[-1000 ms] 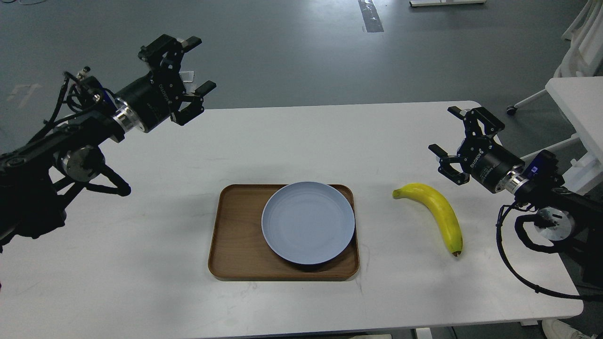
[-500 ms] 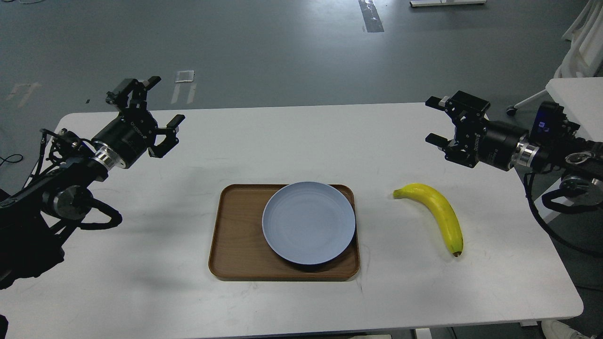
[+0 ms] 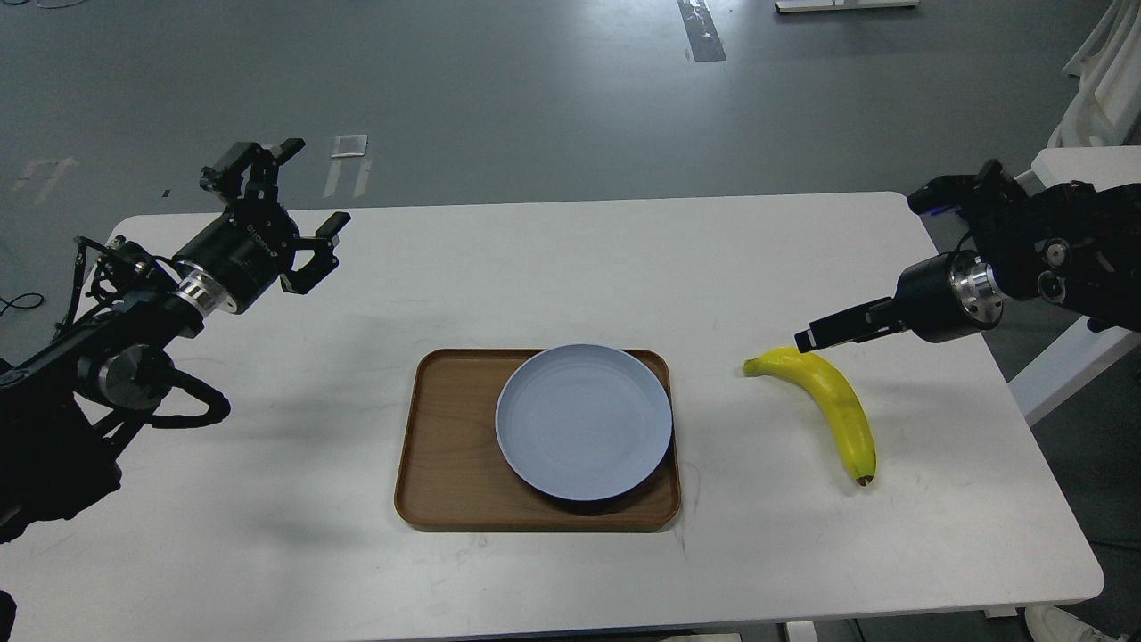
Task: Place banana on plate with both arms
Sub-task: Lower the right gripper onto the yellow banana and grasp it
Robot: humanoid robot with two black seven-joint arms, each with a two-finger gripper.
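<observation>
Since half a second ago, the right gripper [image 3: 816,336] has swung down from over the table's far right to hang just above the banana's [image 3: 829,401] stem end, seen edge-on, so whether its fingers are apart or together cannot be told. Nothing else has shifted; the left arm is nearly where it was.

Nearest, at about 6 o'clock on the white table [image 3: 267,553], sits the brown wooden tray [image 3: 441,446], with the grey-blue plate [image 3: 583,421] resting on its right half, bare. At 3 o'clock from the plate, well apart from it, the banana lies flat on the tabletop, dark tip toward the near edge, stem toward the far side. Farther off, at 10 o'clock, the left gripper [image 3: 307,192] hovers over the far left corner, fingers spread wide and holding nothing.
</observation>
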